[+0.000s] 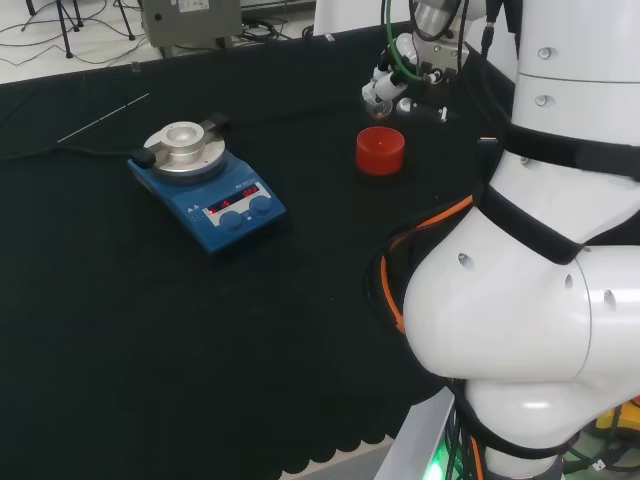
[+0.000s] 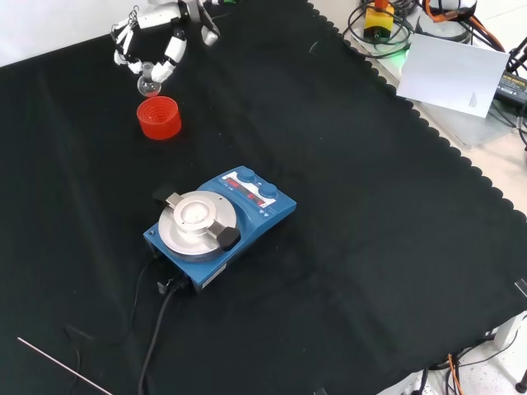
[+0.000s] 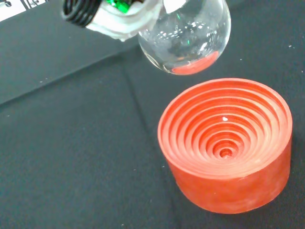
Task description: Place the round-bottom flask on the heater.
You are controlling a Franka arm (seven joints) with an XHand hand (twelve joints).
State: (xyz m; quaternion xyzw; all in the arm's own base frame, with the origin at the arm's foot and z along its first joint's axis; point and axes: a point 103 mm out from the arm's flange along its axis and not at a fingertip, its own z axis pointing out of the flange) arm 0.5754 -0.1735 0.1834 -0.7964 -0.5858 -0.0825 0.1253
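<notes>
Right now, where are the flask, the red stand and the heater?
Flask (image 3: 186, 38): wrist view, on its round glass belly.
Red stand (image 2: 158, 118): front view, on its ribbed top.
Heater (image 2: 196, 218): front view, on its round metal plate.

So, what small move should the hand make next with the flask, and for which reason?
Probably carry it sideways toward the heater. The hand holds the round-bottom flask lifted clear of the red ribbed stand, which is empty, so nothing ties it there. In the front view the heater's round metal plate is bare and lies nearer the camera than the stand.
</notes>
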